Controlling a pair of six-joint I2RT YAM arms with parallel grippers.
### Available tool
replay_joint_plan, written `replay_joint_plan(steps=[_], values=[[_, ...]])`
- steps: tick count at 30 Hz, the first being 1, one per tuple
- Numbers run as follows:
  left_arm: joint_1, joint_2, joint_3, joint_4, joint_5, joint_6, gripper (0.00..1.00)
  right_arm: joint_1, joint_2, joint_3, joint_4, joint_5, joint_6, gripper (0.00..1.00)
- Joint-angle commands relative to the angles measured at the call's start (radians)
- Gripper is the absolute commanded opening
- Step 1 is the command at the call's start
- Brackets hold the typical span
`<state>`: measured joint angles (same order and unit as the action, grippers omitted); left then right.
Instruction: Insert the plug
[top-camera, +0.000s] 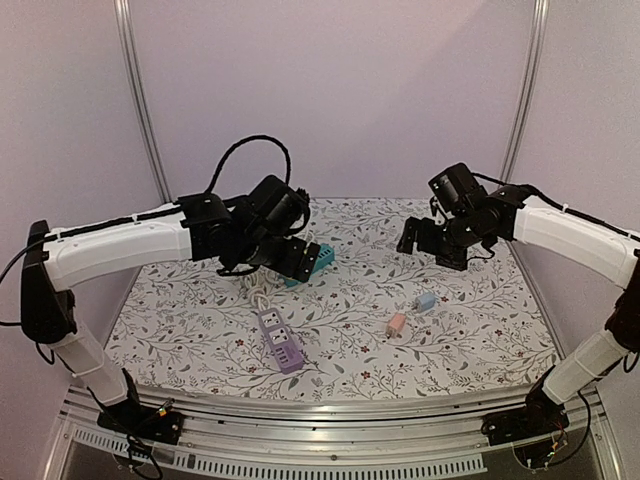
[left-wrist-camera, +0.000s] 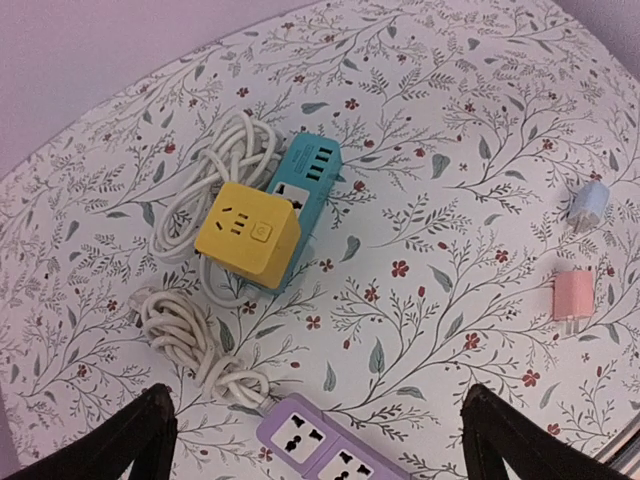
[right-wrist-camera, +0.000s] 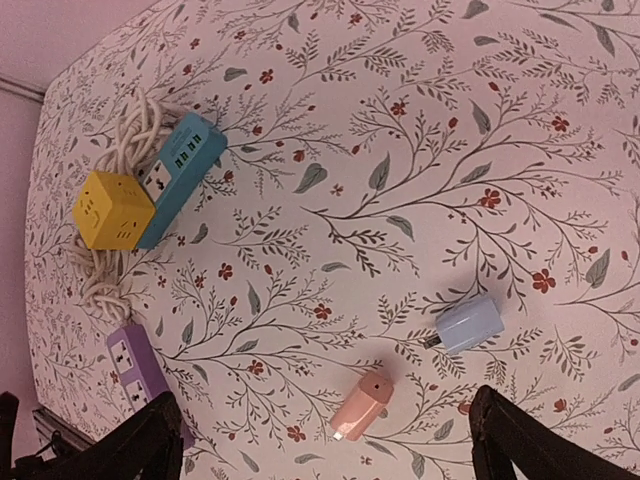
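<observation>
A pink plug (top-camera: 397, 324) and a light blue plug (top-camera: 426, 301) lie on the floral tablecloth right of centre. They also show in the right wrist view, pink plug (right-wrist-camera: 361, 404) and blue plug (right-wrist-camera: 470, 326). A purple power strip (top-camera: 279, 340) lies front centre, its sockets (left-wrist-camera: 310, 437) up. A teal power strip (left-wrist-camera: 298, 190) with a yellow cube socket (left-wrist-camera: 248, 232) lies at the back. My left gripper (left-wrist-camera: 315, 440) is open, high above the purple strip. My right gripper (right-wrist-camera: 325, 440) is open, high above the pink plug. Both are empty.
White coiled cables (left-wrist-camera: 190, 335) lie beside the teal strip and lead to the purple strip. The table's front edge (top-camera: 330, 395) is a metal rail. Purple walls and metal posts (top-camera: 140, 100) stand behind.
</observation>
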<state>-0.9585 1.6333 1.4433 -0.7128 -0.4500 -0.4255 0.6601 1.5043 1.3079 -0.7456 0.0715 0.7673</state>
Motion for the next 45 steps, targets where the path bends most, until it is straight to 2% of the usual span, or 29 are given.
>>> replay_joint_plan(steps=[1,4,9,14,20,26,31,37,45], values=[[-0.073,-0.018,-0.04,0.112,-0.15,0.119,0.99,-0.085,-0.061,-0.126,0.009,-0.093,0.176,0.99],[-0.067,-0.03,-0.099,0.229,-0.033,0.096,1.0,-0.13,-0.146,-0.197,0.048,-0.097,0.245,0.99],[-0.087,-0.019,-0.168,0.391,0.175,0.116,0.99,-0.213,-0.231,-0.255,0.065,-0.222,0.237,0.99],[-0.126,0.079,-0.111,0.34,0.235,0.155,0.89,-0.215,-0.235,-0.23,-0.078,-0.154,0.279,0.99],[-0.169,0.238,0.027,0.232,0.363,0.191,0.79,-0.216,-0.245,-0.228,-0.15,-0.191,0.327,0.99],[-0.198,0.41,0.206,0.139,0.342,0.097,0.77,-0.215,-0.263,-0.226,-0.193,-0.197,0.354,0.99],[-0.217,0.559,0.366,0.03,0.33,0.082,0.73,-0.215,-0.274,-0.226,-0.208,-0.205,0.366,0.99],[-0.233,0.713,0.566,-0.101,0.296,0.076,0.64,-0.216,-0.267,-0.222,-0.213,-0.214,0.371,0.99],[-0.248,0.782,0.634,-0.123,0.307,0.059,0.6,-0.215,-0.25,-0.224,-0.21,-0.219,0.366,0.99]])
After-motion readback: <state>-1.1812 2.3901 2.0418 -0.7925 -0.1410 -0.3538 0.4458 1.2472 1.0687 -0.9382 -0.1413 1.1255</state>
